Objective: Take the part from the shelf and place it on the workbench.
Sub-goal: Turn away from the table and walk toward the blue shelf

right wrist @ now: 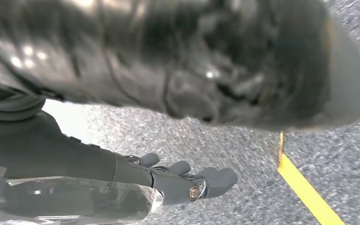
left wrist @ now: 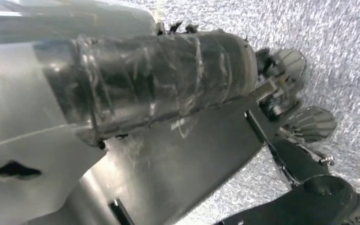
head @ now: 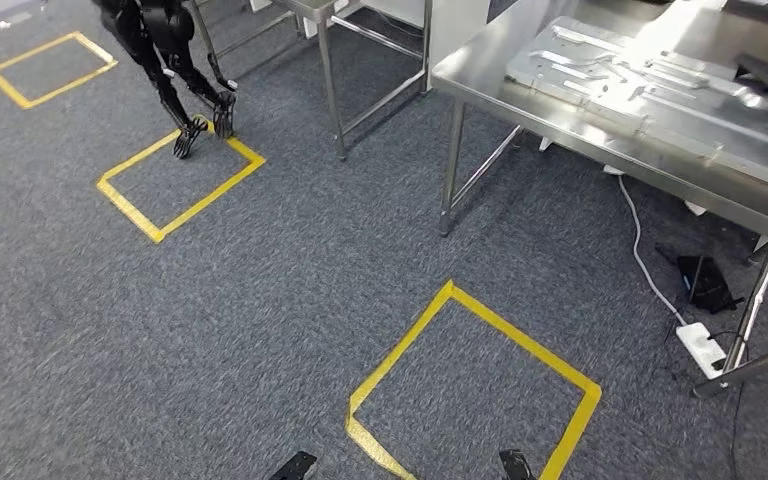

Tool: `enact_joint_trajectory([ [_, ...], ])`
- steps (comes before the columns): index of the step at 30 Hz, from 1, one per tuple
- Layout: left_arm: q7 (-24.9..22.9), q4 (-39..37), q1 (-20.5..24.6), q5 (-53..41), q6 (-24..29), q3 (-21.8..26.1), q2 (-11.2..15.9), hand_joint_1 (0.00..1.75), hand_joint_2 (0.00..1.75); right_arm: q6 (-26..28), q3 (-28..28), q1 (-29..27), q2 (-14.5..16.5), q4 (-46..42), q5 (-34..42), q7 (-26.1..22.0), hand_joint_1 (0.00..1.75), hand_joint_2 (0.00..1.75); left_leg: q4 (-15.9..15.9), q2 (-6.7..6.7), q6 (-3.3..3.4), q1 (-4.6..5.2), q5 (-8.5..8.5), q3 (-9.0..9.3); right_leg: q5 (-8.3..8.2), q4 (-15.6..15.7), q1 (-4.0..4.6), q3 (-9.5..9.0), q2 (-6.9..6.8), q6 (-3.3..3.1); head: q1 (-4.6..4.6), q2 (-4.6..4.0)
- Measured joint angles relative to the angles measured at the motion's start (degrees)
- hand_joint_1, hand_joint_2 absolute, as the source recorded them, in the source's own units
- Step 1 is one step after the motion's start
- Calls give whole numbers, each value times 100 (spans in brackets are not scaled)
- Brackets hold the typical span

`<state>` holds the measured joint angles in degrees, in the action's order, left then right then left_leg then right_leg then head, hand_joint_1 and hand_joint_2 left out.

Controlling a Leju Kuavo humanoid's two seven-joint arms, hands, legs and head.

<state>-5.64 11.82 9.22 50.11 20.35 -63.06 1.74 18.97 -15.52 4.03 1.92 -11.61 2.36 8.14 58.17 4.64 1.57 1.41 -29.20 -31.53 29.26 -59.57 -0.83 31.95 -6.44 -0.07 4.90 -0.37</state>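
- The workbench (head: 560,120), a steel table on thin legs, stands at the upper right of the head view, on a grey carpet (head: 290,300).
- Flat metal parts (head: 600,75) lie on the workbench top, close together and partly washed out by glare. Which one is the task's part cannot be told.
- The right hand (right wrist: 183,180) hangs above the carpet. Its dark fingers (right wrist: 218,178) lie stretched out side by side, and nothing is seen in them.
- A large blurred dark shape (right wrist: 243,61) sits close to the right wrist camera. What it is cannot be told.
- The left hand (left wrist: 262,93) is seen from close behind, with a thick dark part wrapped in tape (left wrist: 159,79) and two ribbed fingers (left wrist: 309,123) past it, over the carpet. Whether this hand is spread, closed or gripping something cannot be told.
- A square of yellow tape (head: 475,385) marks the carpet near the bottom of the head view, in front of the workbench.
- A second tape square (head: 180,185) lies further off to the left, and a third (head: 50,65) is in the far left corner.
- Another robot (head: 165,50), black, stands with its feet at the far edge of the second square.
- A steel frame (head: 330,80) stands between that robot and the workbench.
- Under the workbench's right end a white cable (head: 640,235) runs to a white power strip (head: 702,345), just beside a small black object (head: 705,283).
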Motion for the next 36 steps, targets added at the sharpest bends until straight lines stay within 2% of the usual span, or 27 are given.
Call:
enact_joint_trajectory([
  [2, 105, 0, -11, -86, 91, -73, 22, 0, 0, -35, 1, 15, -1, 7, 28, 252, 0, 0, -87, -127, 39, -11, 61, 11, 5, 21, 2, -29, -92, 57, 8, 0],
  [3, 175, 0, -16, -127, 141, -111, 28, 0, 0, -51, 2, 26, -4, 9, 43, 390, 0, 0, -149, -196, 57, -36, 96, 43, 50, -25, 1, -26, -13, 84, 2, 0],
  [4, 265, 0, -16, -172, 187, -152, 31, 0, 0, -58, 3, 36, -6, 12, 56, 522, 0, 0, -208, -253, 83, -64, 133, 86, 144, -171, 0, 28, 137, 106, -7, 0],
  [6, 489, 0, -11, -281, 284, -229, 28, 0, 0, -85, 6, 33, -11, 18, 89, 731, 0, 0, -255, -367, 125, -93, 165, 122, 448, -789, -10, 319, 492, 128, -35, 0],
  [7, 609, 0, -8, -344, 346, -263, 22, 0, 0, -97, 7, 17, -12, 22, 119, 771, 0, 0, -246, -434, 138, -93, 167, 114, 581, -1150, -14, 504, 576, 135, -42, 0],
  [8, 714, 0, -5, -410, 409, -294, 13, 0, 0, -99, 7, -4, -13, 25, 159, 765, 0, 0, -232, -516, 139, -95, 163, 108, 628, -1394, -20, 641, 611, 146, -48, 0],
  [9, 788, 1, 4, -470, 464, -328, 0, 0, 0, -85, 8, -23, -13, 27, 203, 715, 0, 0, -210, -606, 137, -97, 155, 102, 566, -1443, -28, 688, 623, 158, -47, 0],
  [10, 833, 1, 21, -520, 507, -360, -16, 0, 0, -62, 8, -34, -13, 28, 244, 648, 0, 0, -175, -699, 125, -104, 140, 96, 401, -1280, -38, 633, 635, 168, -47, 0],
  [11, 850, 2, 43, -552, 532, -391, -35, 0, 0, -41, 9, -31, -13, 29, 270, 592, 0, 0, -126, -790, 103, -114, 114, 90, 185, -937, -53, 490, 674, 178, -51, 0],
  [12, 855, 2, 60, -570, 545, -419, -51, 0, 0, -27, 11, -21, -12, 30, 287, 560, 0, 0, -67, -868, 67, -120, 78, 70, 50, -604, -69, 338, 781, 186, -55, 0],
  [13, 856, 2, 77, -580, 552, -445, -63, 0, 0, -21, 13, -10, -8, 31, 296, 543, 0, 0, 7, -939, 27, -122, 37, 37, -26, -340, -81, 214, 894, 178, -62, 0],
  [14, 857, 2, 86, -581, 557, -471, -71, 0, 0, -21, 15, -2, -4, 33, 302, 536, 0, 0, 66, -998, -13, -127, 9, -1, -32, -195, -83, 146, 985, 164, -71, 0],
  [15, 860, 2, 85, -582, 561, -498, -71, 0, 0, -21, 17, 2, 1, 34, 305, 531, 0, 0, 95, -1051, -50, -130, -2, -40, 12, -177, -74, 131, 1033, 137, -75, 0],
  [16, 862, 2, 78, -583, 562, -521, -71, 0, 0, -21, 18, 4, 5, 34, 309, 530, 0, 0, 112, -1106, -75, -139, 2, -69, 10, -169, -66, 128, 998, 101, -81, 0],
  [17, 864, 2, 63, -584, 563, -537, -66, 0, 0, -21, 18, 3, 8, 35, 312, 530, 0, 0, 111, -1117, -98, -148, 4, -92, 7, -164, -69, 127, 937, 70, -83, 0],
  [19, 867, 2, 48, -586, 567, -564, -61, 0, 0, -20, 19, 2, 10, 35, 317, 535, 0, 0, 295, -923, -158, -144, -98, -204, 1, -144, -90, 110, 820, 10, -44, 0],
  [21, 870, 2, 67, -588, 570, -586, -63, 0, 0, -20, 21, -4, 9, 36, 317, 535, 0, 0, 893, -628, -226, -150, -371, -518, 15, -131, -90, 91, 684, -31, 7, 0],
  [23, 874, 2, 84, -589, 570, -615, -66, 0, 0, -21, 26, -14, 9, 38, 317, 535, 0, 0, 1553, -525, -259, -164, -575, -892, 39, -130, -75, 76, 527, -51, 18, 0],
  [24, 876, 2, 84, -589, 570, -634, -68, 0, 0, -21, 31, -16, 9, 39, 317, 535, 0, 0, 1663, -508, -257, -165, -543, -974, 54, -130, -69, 63, 453, -55, 20, 0],
  [25, 876, 2, 81, -589, 570, -652, -69, 0, 0, -21, 37, -14, 9, 39, 317, 535, 0, 0, 1556, -492, -240, -163, -406, -945, 70, -130, -63, 43, 385, -56, 19, 0],
  [26, 876, 2, 77, -589, 570, -665, -68, 0, 0, -21, 43, -10, 10, 39, 317, 535, 0, 0, 1245, -456, -206, -155, -188, -808, 89, -127, -55, 13, 321, -55, 21, 0],
  [28, 875, 2, 84, -589, 572, -675, -64, 0, 0, -21, 52, -5, 16, 39, 317, 535, 0, 0, 492, -229, -108, -93, 138, -451, 123, -102, -32, -53, 204, -46, 17, 0],
  [30, 880, 2, 105, -599, 565, -679, -61, 0, 0, -21, 58, -4, 22, 39, 322, 534, 0, 0, 137, -72, -30, -19, 197, -284, 134, -53, -8, -99, 84, -13, 17, 0],
  [32, 900, 2, 98, -713, 463, -700, -61, 0, 0, -2, 69, 4, 33, 38, 385, 500, 0, 0, 61, -173, 8, -10, 213, -256, 139, 3, 11, -147, -35, 41, 21, 0],
  [33, 889, 2, 85, -847, 360, -732, -64, 0, 0, 20, 84, 11, 39, 37, 444, 464, 0, 0, 5, -240, 23, -26, 237, -226, 162, -2, 9, -170, 1, 70, 14, 0],
  [34, 840, 2, 78, -1036, 237, -785, -72, 0, 0, 56, 107, 21, 45, 36, 516, 420, 0, 0, -51, -299, 44, -47, 259, -189, 228, -78, 5, -155, 111, 93, 9, 0],
  [36, 618, 2, 78, -1490, 36, -947, -143, 0, 0, 159, 172, 26, 69, 36, 666, 366, 0, 0, -117, -417, 92, -77, 288, -139, 497, -584, -15, 71, 438, 116, -14, 0],
])
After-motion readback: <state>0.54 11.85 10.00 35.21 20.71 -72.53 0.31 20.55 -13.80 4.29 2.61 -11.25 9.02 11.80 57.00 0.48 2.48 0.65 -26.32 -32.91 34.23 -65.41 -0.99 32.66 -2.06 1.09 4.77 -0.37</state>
